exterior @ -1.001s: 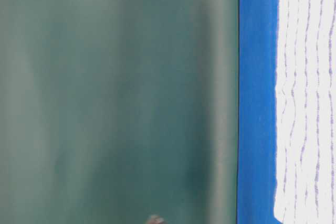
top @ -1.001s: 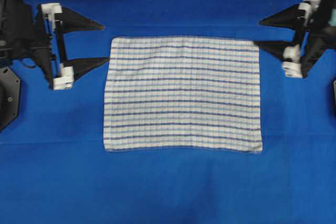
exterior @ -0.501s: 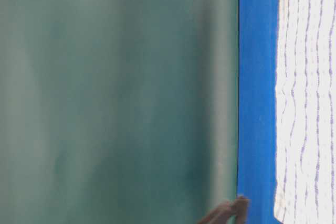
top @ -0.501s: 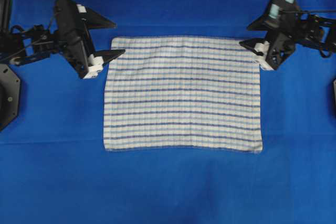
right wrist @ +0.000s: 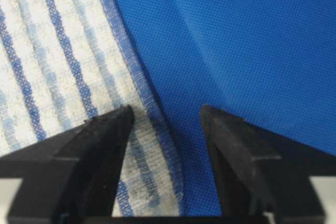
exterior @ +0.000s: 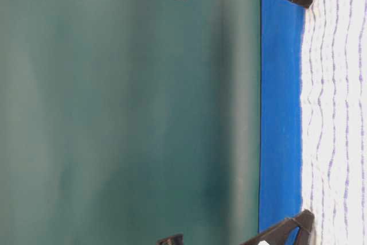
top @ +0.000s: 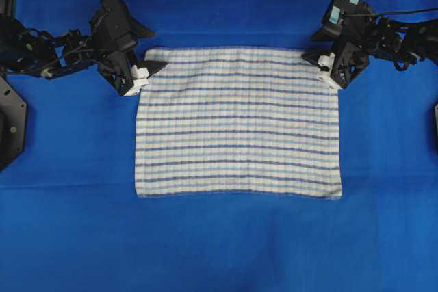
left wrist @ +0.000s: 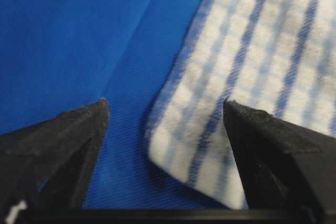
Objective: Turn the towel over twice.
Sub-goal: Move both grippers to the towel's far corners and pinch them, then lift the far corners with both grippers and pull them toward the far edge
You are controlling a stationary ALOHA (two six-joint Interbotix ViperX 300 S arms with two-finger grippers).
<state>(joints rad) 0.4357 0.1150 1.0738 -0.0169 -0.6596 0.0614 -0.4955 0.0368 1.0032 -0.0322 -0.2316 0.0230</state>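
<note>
Two sets of black fingers are mine, and both stand apart with nothing pinched between them. Closest to my left wrist view, my left gripper [left wrist: 165, 114] straddles a corner of the towel [left wrist: 252, 61]: one finger [left wrist: 58, 145] sits over the bare blue cloth [left wrist: 79, 30], the other [left wrist: 273, 150] over the striped weave, and the rounded corner lies in the gap, flat and ungripped. In my right wrist view, my right gripper [right wrist: 165, 116] does much the same at the opposite corner; the hemmed edge of the towel runs between the fingers, one finger [right wrist: 89, 150] above the stripes and one [right wrist: 236, 150] above plain blue. I cannot tell from here whether either fingertip touches the fabric.

Farther out, the overhead view shows the towel [top: 238, 122] spread flat in the middle of the blue cloth [top: 219, 251], its long edges running side to side, stripes facing up. My left gripper [top: 152, 51] is at its far left corner and my right gripper [top: 312, 46] at its far right corner, each arm reaching in from its own side.

Beyond that, the table-level view shows the dark fingertips of both grippers just beside the towel's far edge [exterior: 338, 107], with a dull green backdrop [exterior: 126, 107] behind
</note>
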